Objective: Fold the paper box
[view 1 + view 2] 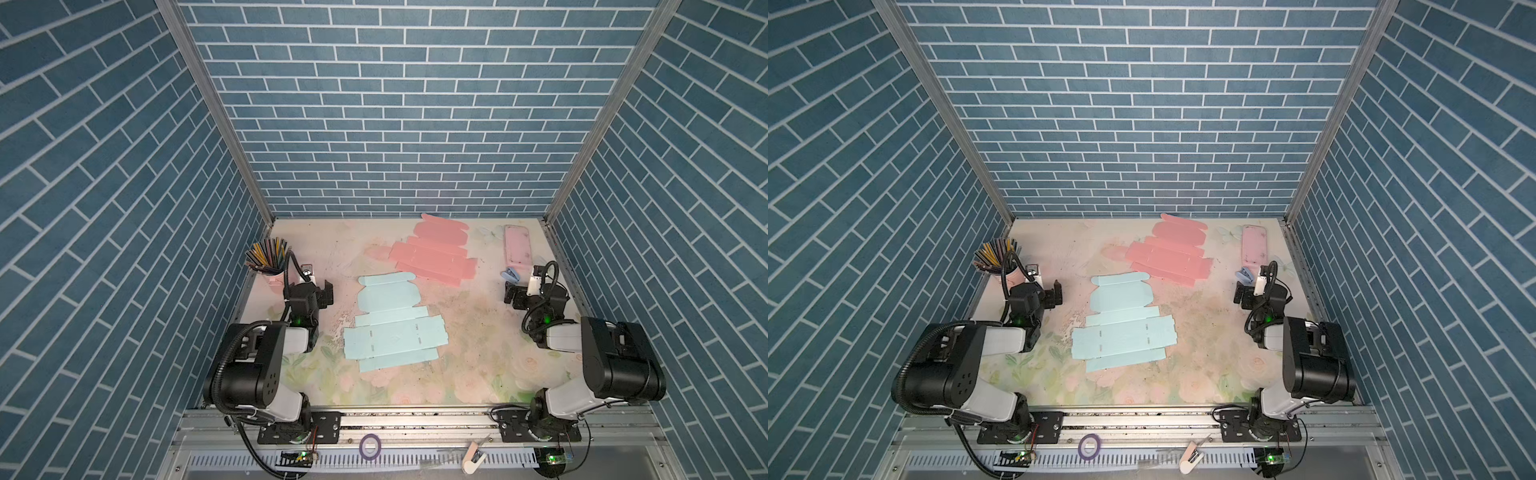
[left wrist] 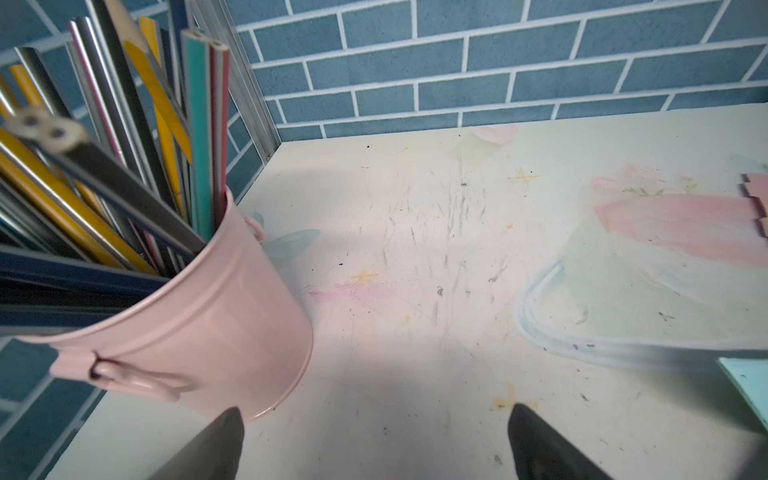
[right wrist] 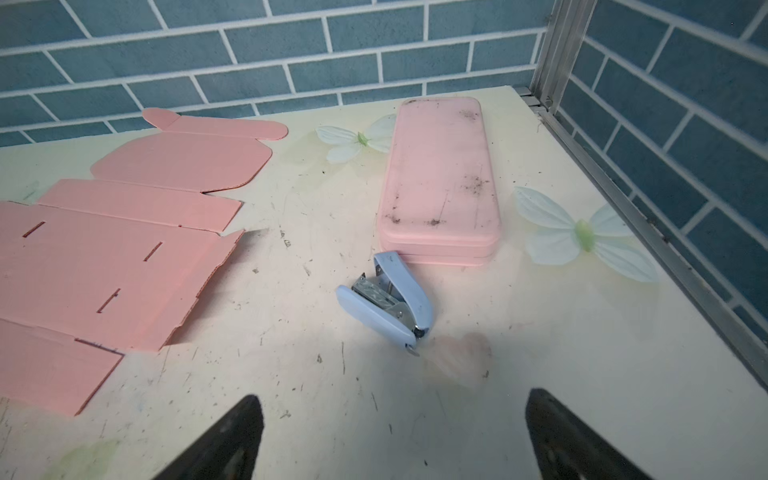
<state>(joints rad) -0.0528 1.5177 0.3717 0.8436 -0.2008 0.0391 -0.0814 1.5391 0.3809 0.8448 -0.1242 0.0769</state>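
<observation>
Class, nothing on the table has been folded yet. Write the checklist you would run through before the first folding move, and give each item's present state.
1. Left gripper open and empty: ok.
2. Right gripper open and empty: ok.
3. Blue box blank flat, with nothing lying on it: ok.
4. Blue box blank apart from pink box blank: cannot tell; their corners nearly meet.
5. Pencil bucket clear of the left gripper: cannot tell; it stands right beside one finger.
6. Stapler and pencil case away from both blanks: ok.
</observation>
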